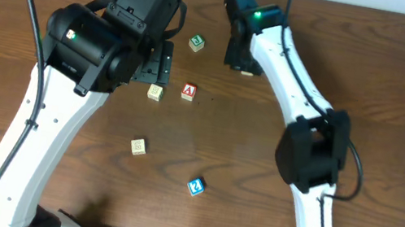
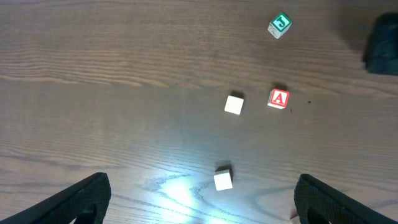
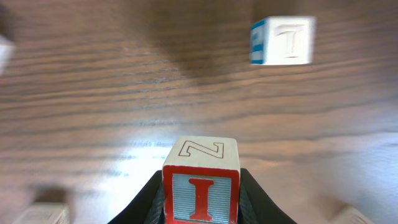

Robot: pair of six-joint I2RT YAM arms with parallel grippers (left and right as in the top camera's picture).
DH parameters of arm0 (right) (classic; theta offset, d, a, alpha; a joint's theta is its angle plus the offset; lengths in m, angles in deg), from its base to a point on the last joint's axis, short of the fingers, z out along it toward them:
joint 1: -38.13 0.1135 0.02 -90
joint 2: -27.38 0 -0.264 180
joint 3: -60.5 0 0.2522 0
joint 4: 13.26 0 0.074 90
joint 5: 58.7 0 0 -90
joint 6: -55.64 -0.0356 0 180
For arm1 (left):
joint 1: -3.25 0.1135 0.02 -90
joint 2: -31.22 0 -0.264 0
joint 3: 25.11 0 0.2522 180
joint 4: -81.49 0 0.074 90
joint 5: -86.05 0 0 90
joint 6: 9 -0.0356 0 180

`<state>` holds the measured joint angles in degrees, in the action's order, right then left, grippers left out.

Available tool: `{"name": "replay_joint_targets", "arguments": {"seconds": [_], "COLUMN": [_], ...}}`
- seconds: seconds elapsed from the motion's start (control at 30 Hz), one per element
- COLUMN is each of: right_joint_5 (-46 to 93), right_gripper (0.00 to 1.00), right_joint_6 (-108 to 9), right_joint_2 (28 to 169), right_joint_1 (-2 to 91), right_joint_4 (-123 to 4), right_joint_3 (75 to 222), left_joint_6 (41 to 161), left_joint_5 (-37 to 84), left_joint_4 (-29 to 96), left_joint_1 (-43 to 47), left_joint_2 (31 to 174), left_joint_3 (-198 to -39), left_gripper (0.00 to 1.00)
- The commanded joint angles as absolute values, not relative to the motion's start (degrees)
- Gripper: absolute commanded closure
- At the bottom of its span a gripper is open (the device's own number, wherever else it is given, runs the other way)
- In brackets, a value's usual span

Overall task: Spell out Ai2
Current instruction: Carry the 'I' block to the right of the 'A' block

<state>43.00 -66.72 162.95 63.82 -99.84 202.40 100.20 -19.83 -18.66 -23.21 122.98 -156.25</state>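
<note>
My right gripper (image 1: 244, 61) is shut on a red-edged block with a red letter I (image 3: 201, 190) and a Z on its top face, held near the table's far middle. A red A block (image 1: 188, 91) lies at the table's middle and shows in the left wrist view (image 2: 278, 98). A blue block (image 1: 196, 186) lies nearer the front; the overhead view shows it with a 2 on its top face. My left gripper (image 1: 163, 64) is open and empty, just left of the A block; in the left wrist view its jaws (image 2: 205, 202) are spread wide above the table.
A green block with a J (image 1: 196, 42) (image 2: 280, 25) lies at the back. Two pale blocks lie on the wood: one (image 1: 156, 92) (image 2: 234, 104) just left of the A, one (image 1: 138, 146) (image 2: 222, 179) further forward. The table is dark wood.
</note>
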Motion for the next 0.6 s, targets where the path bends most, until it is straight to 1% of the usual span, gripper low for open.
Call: {"name": "replay_joint_targets", "arguments": {"seconds": [0.0,0.17,0.33,0.37,0.47,0.53,0.57], "right_joint_5": [45.8,49.6,51.8,52.1,53.7,53.1,52.7], "right_gripper": [0.89,0.89,0.91,0.94,0.92,0.9,0.87], "right_joint_6": [-64.9,-64.9,-65.2,-65.6,-67.3,-67.5,-67.5], "right_joint_2": [156.8,148.3,138.9,136.4,129.4,124.3,121.6], "right_joint_1": [64.0,64.0,64.0,64.0,64.0,64.1,64.1], "right_joint_4": [-101.0,-104.9,-106.1,-106.1,-104.7,-101.3,-98.8], "right_joint_3": [202.3,201.7,196.9,194.5,186.0,178.4,174.0], "left_joint_6": [99.5,100.8,100.7,100.7,100.7,100.7,100.7], "left_joint_5": [-20.8,-20.8,-19.5,-19.5,-19.6,-19.6,-19.6], "left_joint_4": [-19.1,-20.4,-20.8,-20.8,-20.8,-20.7,-20.7], "left_joint_1": [-23.0,-23.0,-23.0,-23.0,-23.0,-23.0,-23.0], "left_joint_2": [122.6,122.6,121.0,120.3,117.6,115.7,114.8], "left_joint_3": [-156.0,-156.0,-156.0,-156.0,-156.0,-156.0,-156.0], "left_gripper": [0.05,0.05,0.05,0.04,0.05,0.05,0.05]}}
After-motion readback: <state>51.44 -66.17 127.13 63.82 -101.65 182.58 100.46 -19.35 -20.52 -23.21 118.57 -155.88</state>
